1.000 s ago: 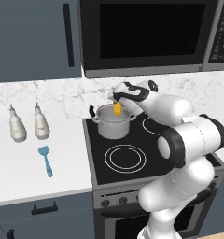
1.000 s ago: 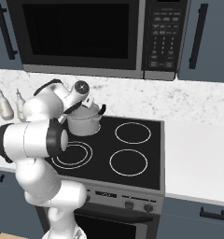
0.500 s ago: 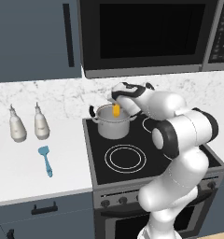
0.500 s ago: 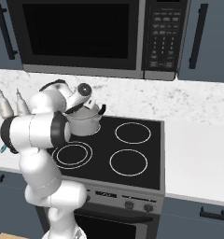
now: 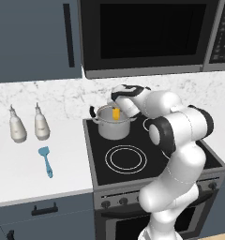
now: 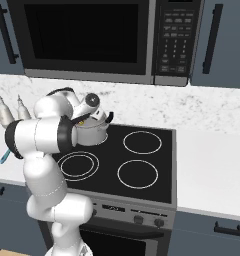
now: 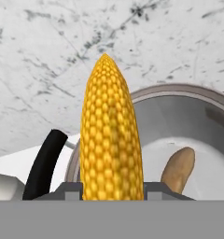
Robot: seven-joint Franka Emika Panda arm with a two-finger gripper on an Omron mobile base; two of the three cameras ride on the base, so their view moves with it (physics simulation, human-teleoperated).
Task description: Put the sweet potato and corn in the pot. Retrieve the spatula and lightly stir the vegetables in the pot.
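The steel pot (image 5: 113,126) stands on the stove's back left burner, with black side handles. My gripper (image 5: 116,108) hangs just over its rim, shut on the bright yellow corn (image 5: 116,114), which points down into the pot's mouth. In the hand view the corn (image 7: 110,144) fills the middle, with the pot's rim (image 7: 179,91) behind it and the brown sweet potato (image 7: 178,169) lying on the pot's floor. The light-blue spatula (image 5: 46,160) lies on the white counter left of the stove. In the right base view the arm hides part of the pot (image 6: 93,134).
Two white bottles (image 5: 27,125) stand on the counter behind the spatula. A black cooktop (image 5: 147,150) has three bare burners. A microwave (image 5: 147,35) hangs close above the stove, and a marble backsplash lies behind the pot.
The gripper with the corn has shifted slightly lower over the pot's mouth. The arm's elbow has swung forward. Pot and spatula have not moved.
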